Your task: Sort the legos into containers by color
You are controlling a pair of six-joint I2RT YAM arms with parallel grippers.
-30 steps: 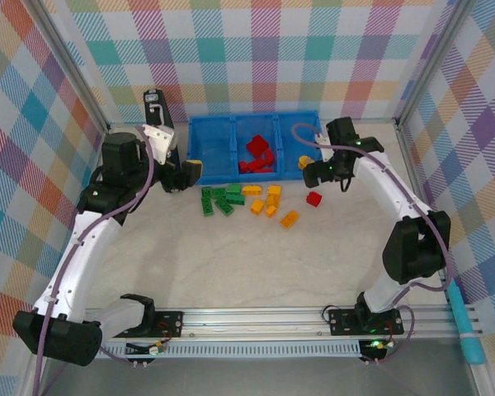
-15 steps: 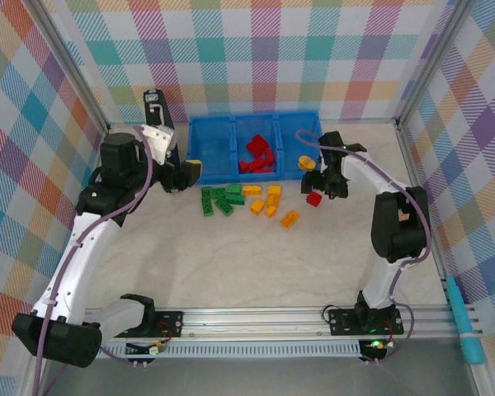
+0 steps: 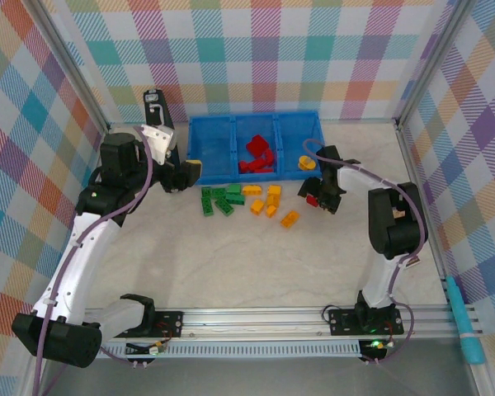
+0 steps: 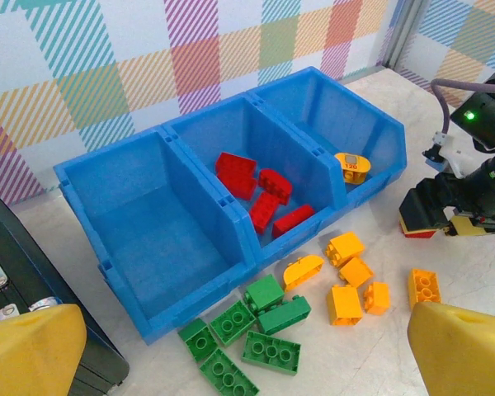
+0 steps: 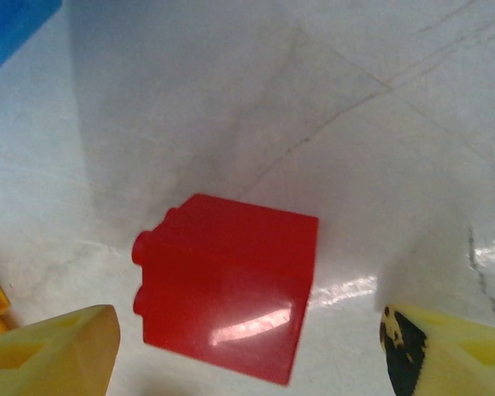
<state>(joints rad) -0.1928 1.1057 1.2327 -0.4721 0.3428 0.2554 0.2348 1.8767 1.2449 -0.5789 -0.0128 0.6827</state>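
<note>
The blue three-compartment containers tray [image 3: 210, 148] [image 4: 148, 239] stands at the back. Several red legos [image 3: 258, 155] [image 4: 260, 194] lie in its middle compartment. On the table in front lie several green legos [image 3: 219, 200] [image 4: 256, 334] and several yellow-orange ones [image 3: 269, 200] [image 4: 351, 285]. A single red brick [image 3: 313, 199] [image 5: 223, 289] lies on its side to their right. My right gripper [image 3: 317, 199] [image 5: 247, 355] is down over it, open, a finger on each side with gaps showing. My left gripper [image 3: 184, 174] [image 4: 247, 355] hangs open above the green legos, holding nothing.
A yellow round piece [image 3: 306, 162] [image 4: 351, 166] sits at the tray's front right corner. A black case with silver latches [image 4: 25, 280] stands left of the tray. Checked walls close in the table. A teal tool [image 3: 470, 334] lies outside the frame at lower right.
My right arm folded in and its gripper came down from beside the tray onto the lone red brick, jaws narrowing. The left arm stayed still.
</note>
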